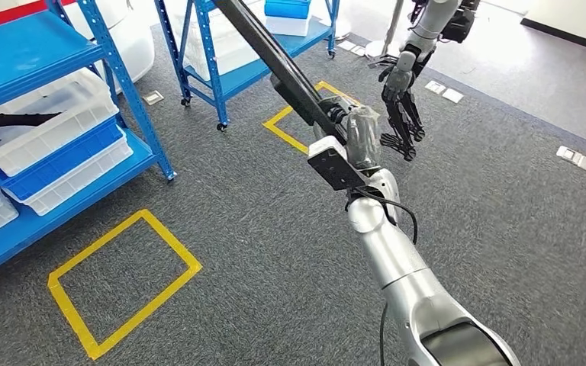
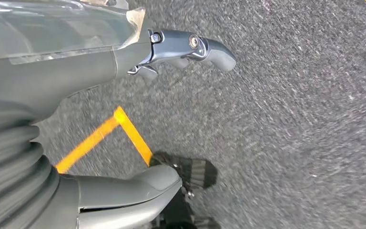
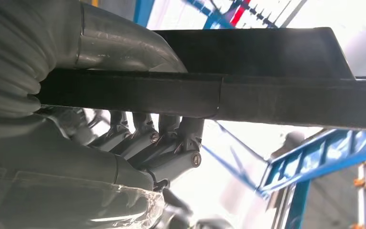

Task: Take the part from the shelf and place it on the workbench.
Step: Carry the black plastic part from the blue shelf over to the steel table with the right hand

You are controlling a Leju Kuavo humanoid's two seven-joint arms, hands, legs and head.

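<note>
Your robot's right hand (image 1: 355, 137) held the part (image 1: 275, 65), a long black bar. In the head view the bar ran up and away from the hand, over the grey carpet (image 1: 275, 252), toward the top of the picture. In the right wrist view you could see the dark fingers (image 3: 171, 143) wrapped around the bar, with the thick thumb on the other side of it.

Your left hand (image 2: 181, 52) held nothing. Its fingers were curled in a little over the carpet, near a corner of yellow tape (image 2: 124, 129).

A blue shelf (image 1: 38, 53) stood on the left, with white and blue bins (image 1: 46, 130) stacked on it. A second blue shelf (image 1: 221, 69) stood farther back. A yellow tape square (image 1: 122, 282) lay on the carpet in front of the first shelf. Another robot's arm and dark hand (image 1: 400, 114) hung down near the top right, just past your right hand.
</note>
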